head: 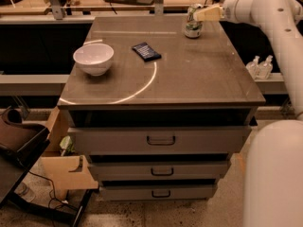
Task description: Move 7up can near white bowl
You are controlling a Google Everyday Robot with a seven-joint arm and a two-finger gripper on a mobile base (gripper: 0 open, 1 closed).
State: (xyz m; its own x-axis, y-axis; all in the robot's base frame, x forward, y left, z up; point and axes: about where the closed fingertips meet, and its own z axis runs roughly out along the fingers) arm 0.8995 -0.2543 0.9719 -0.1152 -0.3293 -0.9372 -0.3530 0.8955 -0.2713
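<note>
Far corner, one 7up can, gripper beside it, grip unclear, one white bowl

One bowl, packet, can, tool alongside

- The gripper is moving near the 7up can at the far right corner of the tabletop.
- Between can and white bowl, a dark blue packet (lying flat) is found.

Cream tool beside the top of the green-and-white, silver-topped 7up can, with a dark blue packet and glossy white bowl well to its left on the grey-brown table.
</note>
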